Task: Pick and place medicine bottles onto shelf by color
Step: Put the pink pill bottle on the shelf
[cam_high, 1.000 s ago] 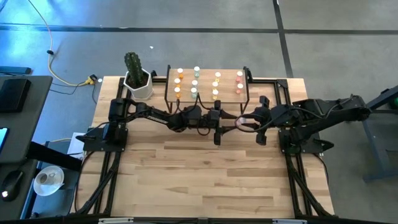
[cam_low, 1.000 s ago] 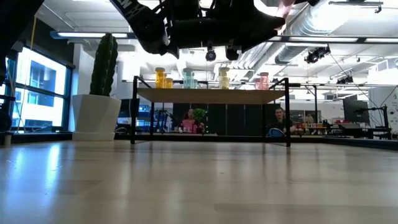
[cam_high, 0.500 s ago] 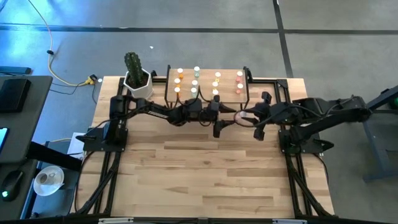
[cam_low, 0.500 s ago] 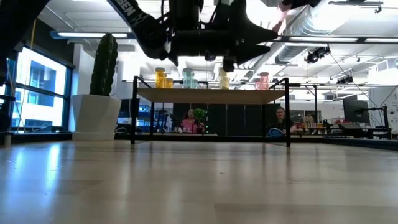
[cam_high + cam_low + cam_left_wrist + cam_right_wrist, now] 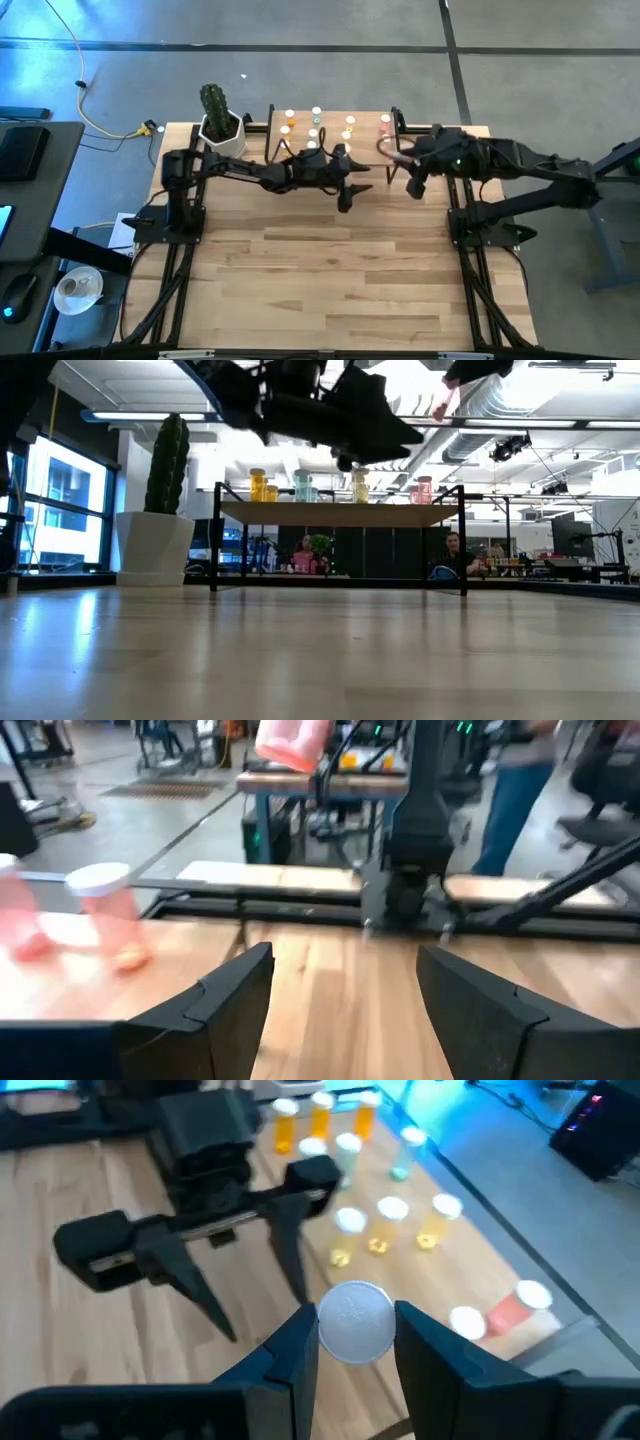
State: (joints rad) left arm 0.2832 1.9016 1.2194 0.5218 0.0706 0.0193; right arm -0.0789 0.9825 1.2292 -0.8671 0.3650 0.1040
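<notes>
The shelf (image 5: 365,128) stands at the table's far edge and carries bottles in rows: orange (image 5: 288,124), pale green (image 5: 315,122), yellow (image 5: 349,126) and pink (image 5: 385,124). My right gripper (image 5: 392,160) is shut on a pink bottle (image 5: 383,150), just above the shelf's near right corner. My left gripper (image 5: 345,193) is open and empty, raised above the table just in front of the shelf's near edge. In the left wrist view its fingers (image 5: 345,955) frame bare tabletop, with the held bottle (image 5: 290,740) above. My right gripper pinches the pink bottle between its two fingers (image 5: 295,1350), on opposite sides of the body just under the white cap (image 5: 353,1320). The fingers come from above, pointing down along the bottle, and the cap faces the wrist. The bottle is lifted clear, above the shelf.
A cactus in a white pot (image 5: 220,125) stands at the shelf's left. The shelf's black frame posts (image 5: 462,540) rise at its corners. People show in the room behind (image 5: 450,550). Bare tabletop (image 5: 340,280) lies toward the near edge.
My right gripper has carried the pink bottle toward the far edge, from in front of the shelf to its near right corner. My left gripper has moved a little toward the far edge, closer to the shelf.
</notes>
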